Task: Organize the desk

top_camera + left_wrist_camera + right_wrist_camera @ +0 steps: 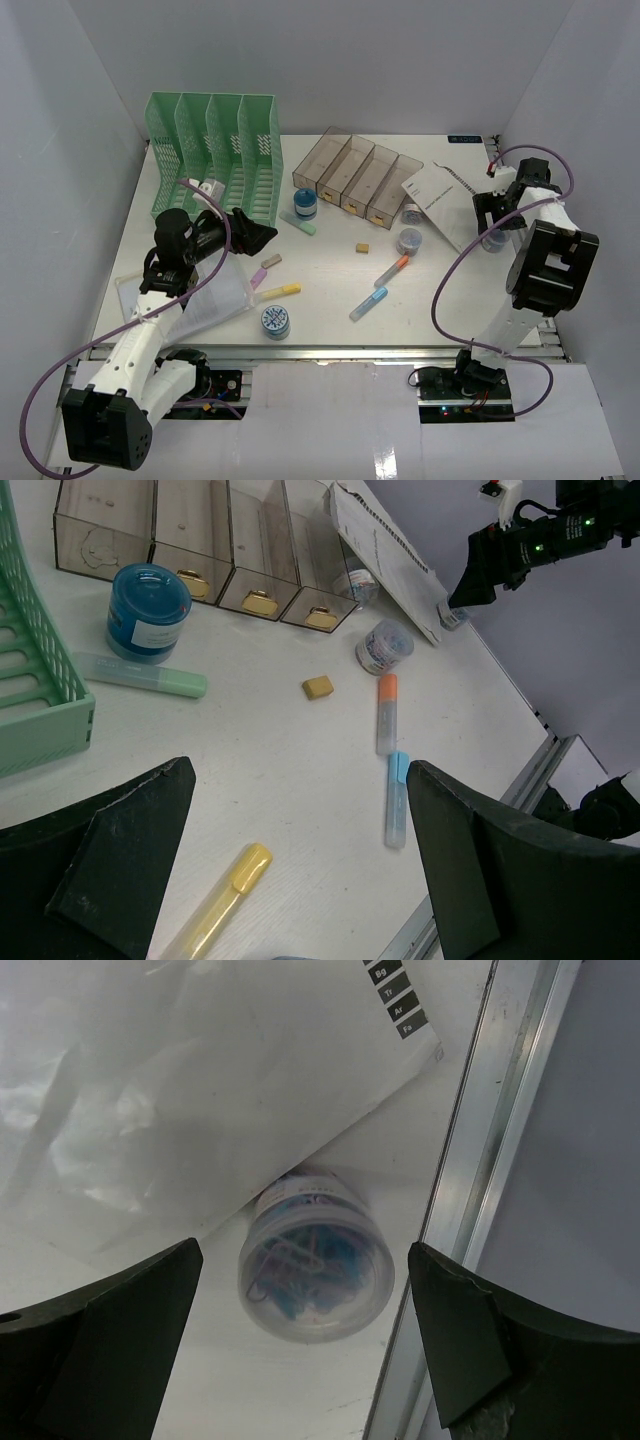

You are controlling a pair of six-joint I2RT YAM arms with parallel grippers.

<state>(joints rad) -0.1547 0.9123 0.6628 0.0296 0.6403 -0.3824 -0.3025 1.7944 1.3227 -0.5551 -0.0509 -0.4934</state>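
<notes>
Green rack at 10 o'clock, clear tray at 12; paper overlaps clip jar at 3. Long axis of desk runs 9–3. left gripper and right gripper: jaws apart, nothing held

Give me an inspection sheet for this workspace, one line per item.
Surface: white desk, items scattered, no spill seen.
Job's things: the desk only, not yet tidy.
Clutter: green rack, clear tray, booklet, blue jar, green highlighter, yellow highlighter, orange marker, blue marker, eraser.
Grippers: left gripper open, empty, above the desk; right gripper open, over a clip jar partly under the booklet.
Cables: purple cables loop along both arms.
Surroundings: white walls on three sides.
</notes>
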